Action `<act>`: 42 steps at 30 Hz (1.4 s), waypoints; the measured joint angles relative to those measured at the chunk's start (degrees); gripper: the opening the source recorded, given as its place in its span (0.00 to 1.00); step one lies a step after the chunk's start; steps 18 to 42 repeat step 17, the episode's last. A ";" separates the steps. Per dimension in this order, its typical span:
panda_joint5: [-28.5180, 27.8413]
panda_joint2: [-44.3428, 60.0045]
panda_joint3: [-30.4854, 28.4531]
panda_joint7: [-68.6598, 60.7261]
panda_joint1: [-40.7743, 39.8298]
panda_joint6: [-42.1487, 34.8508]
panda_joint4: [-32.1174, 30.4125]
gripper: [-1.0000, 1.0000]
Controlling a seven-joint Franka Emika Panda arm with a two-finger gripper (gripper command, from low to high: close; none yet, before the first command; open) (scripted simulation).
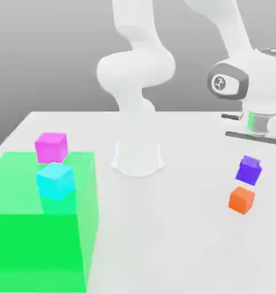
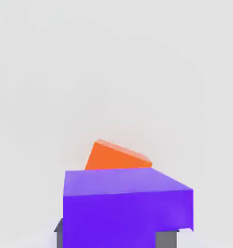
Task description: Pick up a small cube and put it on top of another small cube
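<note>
We saw a pale grey-white table (image 1: 180,241) under a plain grey backdrop, with the white Franka arm (image 1: 137,69) rising from its round base near the middle of the surface.

The small violet-purple cube (image 1: 249,170) hung off the table, pinched in the gripper (image 2: 117,233). The two dark fingers (image 2: 165,239) sat pressed against its opposite sides, so the jaws were nearly closed with only the cube's width between them. In the exterior view the cube sat just below the hand, and we could not make out the fingers there.

Directly beneath the gripper, a little lower than the held cube and apart from it, the small orange cube (image 1: 241,200) rested on the table. From the hand view the orange cube (image 2: 119,156) peeked out just past the far top edge of the violet-purple one, turned at a slight angle to it, and a gap showed between the two in the exterior view.

Well away from the gripper, across the arm's base toward the exterior view's left, lay a translucent green block-shaped zone (image 1: 42,247). A cyan cube (image 1: 55,181) sat at its near top edge, and a pink-magenta cube (image 1: 51,147) stood just behind the cyan one, farther from the camera. Both were well apart from the gripper and from the two cubes beneath it.
</note>
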 joint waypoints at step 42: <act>2.05 -4.26 -2.38 -1.60 3.09 -3.85 -0.22 1.00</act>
